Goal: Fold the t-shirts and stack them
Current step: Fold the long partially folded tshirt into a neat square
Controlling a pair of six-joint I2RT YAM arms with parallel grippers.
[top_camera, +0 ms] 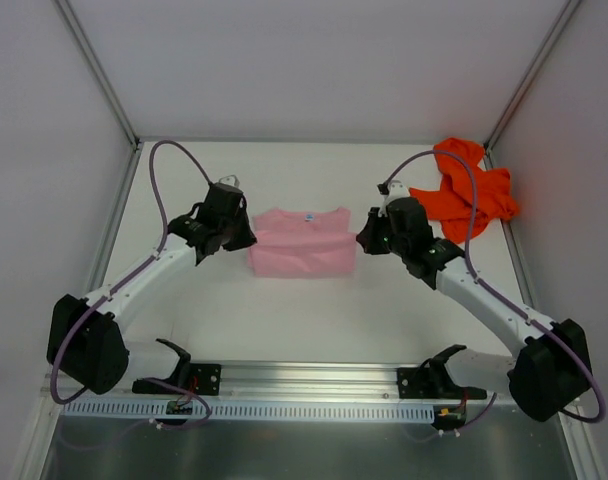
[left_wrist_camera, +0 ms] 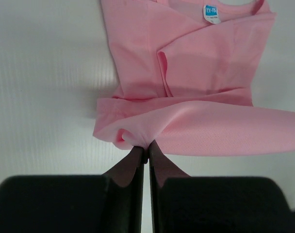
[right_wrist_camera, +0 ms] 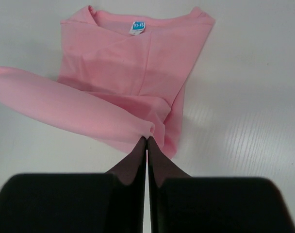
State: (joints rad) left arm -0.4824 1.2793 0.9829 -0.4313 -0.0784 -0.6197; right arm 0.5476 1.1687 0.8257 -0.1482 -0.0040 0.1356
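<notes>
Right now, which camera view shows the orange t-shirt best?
Top external: the orange t-shirt lies crumpled at the far right, fully in frame. Both wrist views show only the pink t-shirt, nothing of the orange one.

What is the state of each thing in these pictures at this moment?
pink t-shirt: partly folded, one edge pinched at both corners.
orange t-shirt: crumpled, unfolded, lying apart at far right.
left gripper: shut on pink t-shirt.
right gripper: shut on pink t-shirt.
</notes>
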